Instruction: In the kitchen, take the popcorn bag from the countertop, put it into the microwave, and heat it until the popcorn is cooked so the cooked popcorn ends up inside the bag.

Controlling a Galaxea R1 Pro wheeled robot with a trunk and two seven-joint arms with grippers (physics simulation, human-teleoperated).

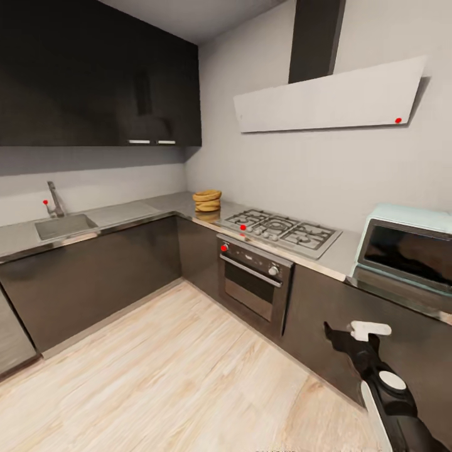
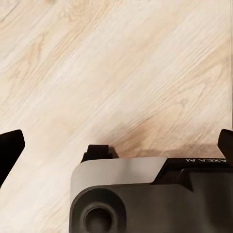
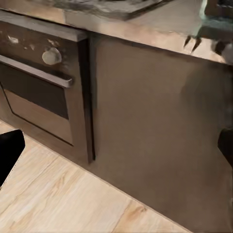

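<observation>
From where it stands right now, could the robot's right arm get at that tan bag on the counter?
Probably not. The popcorn bag sits in the far corner of the countertop, beyond the gas hob, while the right gripper hangs low by the cabinet front below the microwave. It would likely need to drive closer.

The grey L-shaped surface (image 1: 125,213) runs from the frame's left edge to its right. On it sit the popcorn bag (image 1: 207,200) at centre, the gas hob (image 1: 282,231) and, far right, the microwave (image 1: 407,246).

Mirrored lettering on left wrist housing (image 2: 204,161) — reads roughly "GALAXEA AI", partly cut off.
</observation>
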